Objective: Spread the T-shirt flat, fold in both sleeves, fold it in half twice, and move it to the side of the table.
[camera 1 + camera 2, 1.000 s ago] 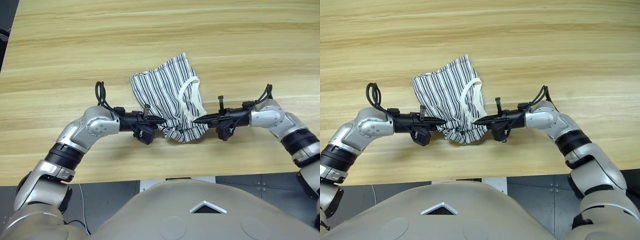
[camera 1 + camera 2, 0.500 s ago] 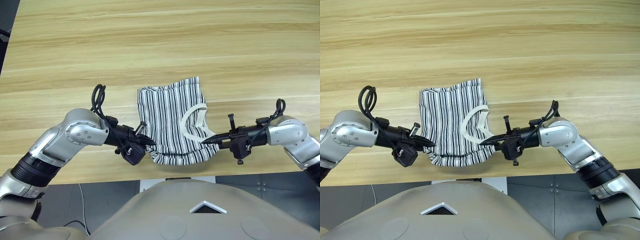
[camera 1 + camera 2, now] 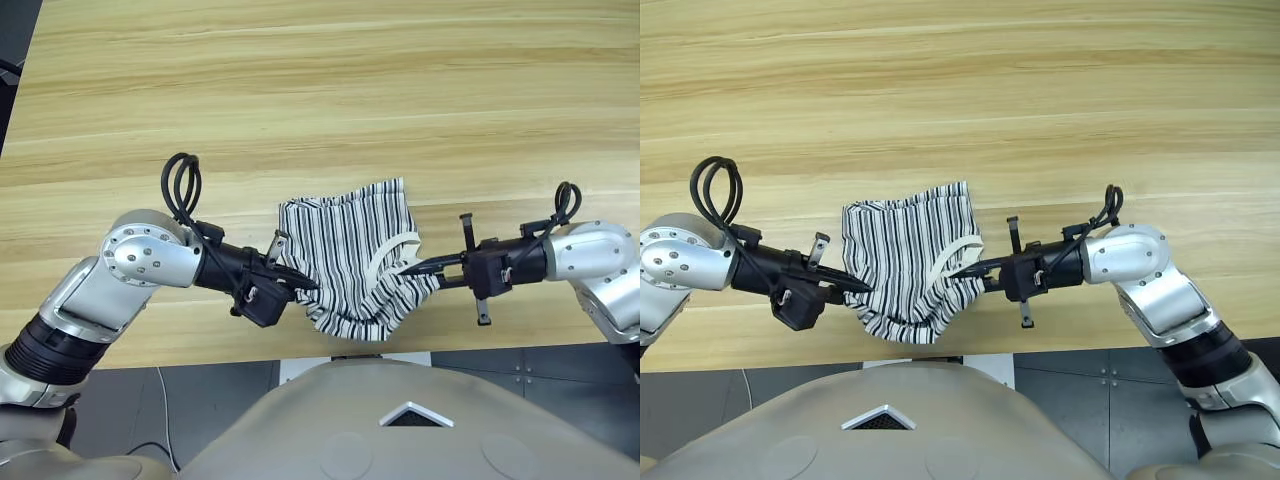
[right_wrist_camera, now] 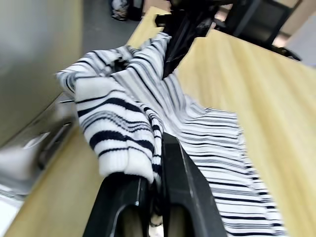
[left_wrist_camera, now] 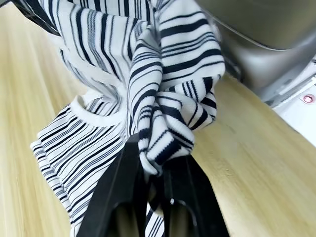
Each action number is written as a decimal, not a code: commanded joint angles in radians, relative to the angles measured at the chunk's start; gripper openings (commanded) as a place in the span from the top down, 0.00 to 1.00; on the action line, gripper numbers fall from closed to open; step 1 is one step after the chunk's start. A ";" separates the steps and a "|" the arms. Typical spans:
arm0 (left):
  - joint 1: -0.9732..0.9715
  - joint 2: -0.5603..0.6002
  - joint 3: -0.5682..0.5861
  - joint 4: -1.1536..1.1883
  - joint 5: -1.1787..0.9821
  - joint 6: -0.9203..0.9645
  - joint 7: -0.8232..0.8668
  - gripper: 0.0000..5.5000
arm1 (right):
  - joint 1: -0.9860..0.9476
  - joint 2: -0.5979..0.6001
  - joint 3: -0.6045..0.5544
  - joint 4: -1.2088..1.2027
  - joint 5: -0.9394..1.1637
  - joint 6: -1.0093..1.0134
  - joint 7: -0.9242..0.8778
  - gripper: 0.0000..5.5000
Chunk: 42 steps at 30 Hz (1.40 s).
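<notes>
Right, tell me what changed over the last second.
The left pincer and right pincer drew the T-shirt toward the table's near edge and moved apart, stretching its near side between them. Both stayed shut on it; its far part still lies on the table.

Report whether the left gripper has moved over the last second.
Yes. The left gripper, shut on the T-shirt, has pulled back toward the near edge of the table.
</notes>
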<state>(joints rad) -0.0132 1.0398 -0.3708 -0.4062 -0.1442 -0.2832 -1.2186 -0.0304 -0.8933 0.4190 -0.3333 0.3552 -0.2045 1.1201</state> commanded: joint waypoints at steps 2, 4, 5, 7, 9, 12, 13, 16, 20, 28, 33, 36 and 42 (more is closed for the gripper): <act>-0.032 -0.029 0.029 0.090 0.011 0.010 -0.005 0.96 | -0.071 0.069 -0.021 0.063 -0.100 0.019 -0.027 0.98; -0.040 -0.040 0.031 0.120 0.016 0.005 -0.008 0.96 | -0.092 0.092 -0.026 0.095 -0.130 0.014 -0.032 0.98; -0.043 -0.045 0.034 0.132 0.015 0.004 -0.009 0.96 | -0.101 0.104 -0.027 0.110 -0.141 0.013 -0.034 0.98; -0.059 -0.062 0.037 0.170 0.016 -0.004 -0.009 0.96 | -0.124 0.130 -0.030 0.156 -0.170 0.002 -0.039 0.98; -0.075 -0.079 0.040 0.210 0.019 -0.007 -0.007 0.96 | -0.151 0.160 -0.029 0.213 -0.200 -0.014 -0.046 0.98; -0.095 -0.105 0.053 0.253 -0.045 0.028 -0.030 0.96 | -0.195 0.209 -0.029 0.299 -0.233 -0.035 -0.056 0.98; -0.107 -0.118 0.060 0.271 -0.072 0.042 -0.037 0.96 | -0.216 0.229 -0.030 0.340 -0.243 -0.045 -0.061 0.98; -0.141 -0.152 0.070 0.340 -0.088 0.067 -0.044 0.96 | -0.261 0.281 -0.025 0.436 -0.271 -0.076 -0.071 0.98; -0.195 -0.201 0.071 0.474 -0.082 0.081 -0.060 0.96 | -0.294 0.338 -0.022 0.513 -0.303 -0.106 -0.093 0.98; -0.270 -0.296 0.059 0.763 -0.034 0.062 -0.087 0.96 | -0.346 0.418 -0.011 0.664 -0.353 -0.161 -0.110 0.98; -0.313 -0.380 0.070 0.932 -0.044 0.090 -0.118 0.85 | -0.391 0.473 -0.027 0.849 -0.392 -0.195 -0.157 0.80; -0.346 -0.415 0.100 1.016 -0.060 0.103 -0.132 0.78 | -0.426 0.509 -0.058 0.985 -0.389 -0.212 -0.198 0.72; -0.407 -0.440 0.235 1.068 -0.201 0.232 -0.215 0.62 | -0.471 0.585 -0.131 1.178 -0.344 -0.223 -0.209 0.53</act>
<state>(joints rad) -0.3908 0.6022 -0.1686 0.6571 -0.3160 -0.0890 -1.3968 -0.4760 -0.3311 0.3050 0.8019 0.0069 -0.4216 0.9215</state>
